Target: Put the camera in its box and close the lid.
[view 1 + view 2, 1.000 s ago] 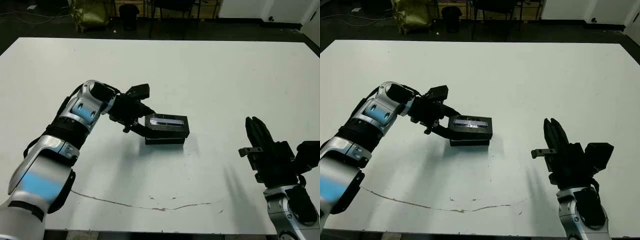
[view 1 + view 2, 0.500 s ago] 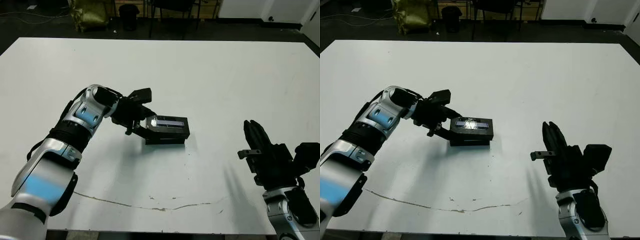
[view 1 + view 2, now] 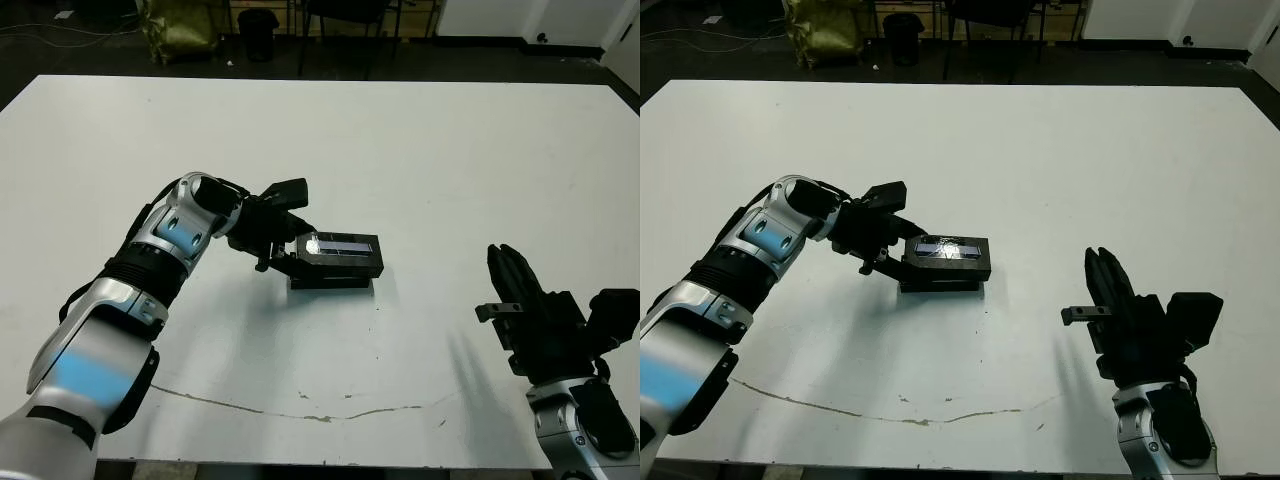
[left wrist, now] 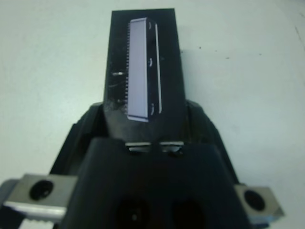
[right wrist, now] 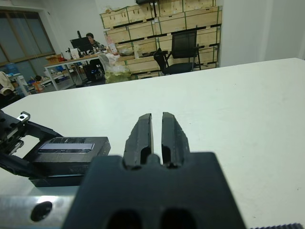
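The lid (image 3: 341, 250), flat and black with a silvery strip on top, lies nearly level over the black box (image 3: 330, 281) in the middle of the table. My left gripper (image 3: 293, 255) is shut on the lid's left end; in the left wrist view the lid (image 4: 143, 81) runs out from between its fingers (image 4: 84, 129). The camera is hidden. Apart from the box, my right gripper (image 3: 510, 268) points level and forward near the front right, fingers pressed together and holding nothing. The right wrist view shows its fingers (image 5: 143, 131) and, past them, the lid (image 5: 69, 145).
A thin brown crack line (image 3: 300, 412) runs across the white table (image 3: 450, 150) near its front edge. Beyond the far edge are a dark floor, chair legs and a yellow-green bag (image 3: 180, 25). In the right wrist view, a person sits at a desk (image 5: 90, 40) far behind.
My left gripper has shifted a little to the right and brought the lid from a tilt down to nearly level on the box. The right gripper has sunk slightly.
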You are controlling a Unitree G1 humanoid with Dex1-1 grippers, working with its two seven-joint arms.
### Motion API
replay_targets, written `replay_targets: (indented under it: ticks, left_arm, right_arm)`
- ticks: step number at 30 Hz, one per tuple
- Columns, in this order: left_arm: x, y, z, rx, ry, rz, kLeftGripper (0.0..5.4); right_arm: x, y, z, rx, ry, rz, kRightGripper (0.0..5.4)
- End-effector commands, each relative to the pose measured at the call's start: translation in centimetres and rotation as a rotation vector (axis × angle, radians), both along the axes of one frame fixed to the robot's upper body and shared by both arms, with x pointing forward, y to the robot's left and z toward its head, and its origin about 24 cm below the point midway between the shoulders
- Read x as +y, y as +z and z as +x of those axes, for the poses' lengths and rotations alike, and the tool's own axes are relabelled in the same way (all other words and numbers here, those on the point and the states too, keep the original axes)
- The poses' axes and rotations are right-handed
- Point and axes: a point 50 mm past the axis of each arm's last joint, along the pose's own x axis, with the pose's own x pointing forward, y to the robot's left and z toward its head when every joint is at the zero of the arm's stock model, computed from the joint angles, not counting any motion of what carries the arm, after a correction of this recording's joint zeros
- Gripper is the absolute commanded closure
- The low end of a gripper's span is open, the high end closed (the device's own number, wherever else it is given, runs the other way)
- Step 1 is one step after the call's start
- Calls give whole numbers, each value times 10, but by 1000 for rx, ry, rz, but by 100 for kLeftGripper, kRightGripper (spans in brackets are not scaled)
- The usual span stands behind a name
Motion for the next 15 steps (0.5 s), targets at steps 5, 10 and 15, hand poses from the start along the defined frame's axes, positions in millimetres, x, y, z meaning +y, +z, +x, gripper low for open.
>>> replay_targets:
  ticks: [5,10,15]
  left_arm:
    - [8,-8,-3,59,7,42,287]
    - [7,-6,-2,88,21,54,287]
    - [6,-4,-2,92,17,51,287]
  right_arm:
    - [-2,-6,-1,27,-5,-12,540]
    - [-2,-8,0,23,6,8,540]
    - [-2,-8,0,25,0,-2,540]
